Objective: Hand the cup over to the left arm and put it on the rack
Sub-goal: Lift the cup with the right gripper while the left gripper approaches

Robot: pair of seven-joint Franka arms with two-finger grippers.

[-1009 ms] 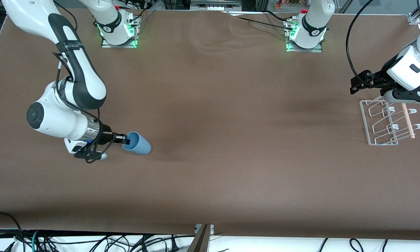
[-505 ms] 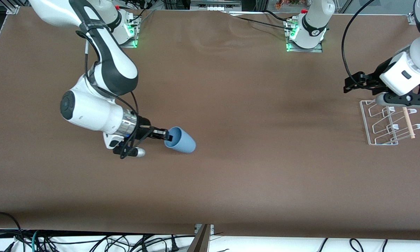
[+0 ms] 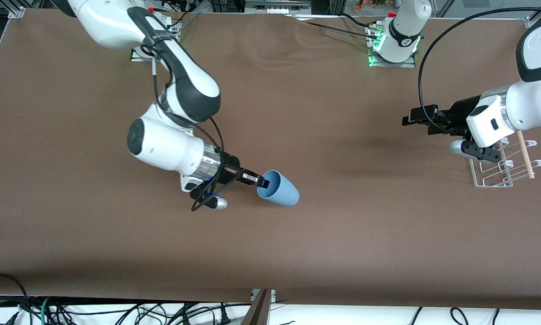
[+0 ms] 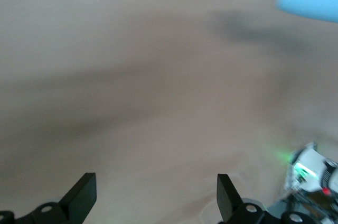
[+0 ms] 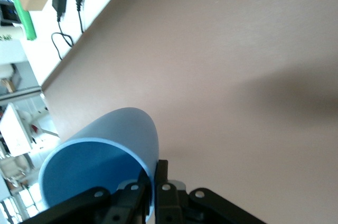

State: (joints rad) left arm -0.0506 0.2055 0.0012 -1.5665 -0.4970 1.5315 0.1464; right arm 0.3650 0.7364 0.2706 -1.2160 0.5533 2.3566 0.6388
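Tilting light-blue cup [image 3: 279, 188], seemingly matte

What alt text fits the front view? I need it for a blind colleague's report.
The right end effector holds a light-blue cup by its rim, tipped on its side in the air over the middle of the brown table. The left end effector, fingers open, hovers beside the white wire rack at the left arm's end.

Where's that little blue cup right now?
The cup is held sideways by its rim in the right gripper, over mid-table.
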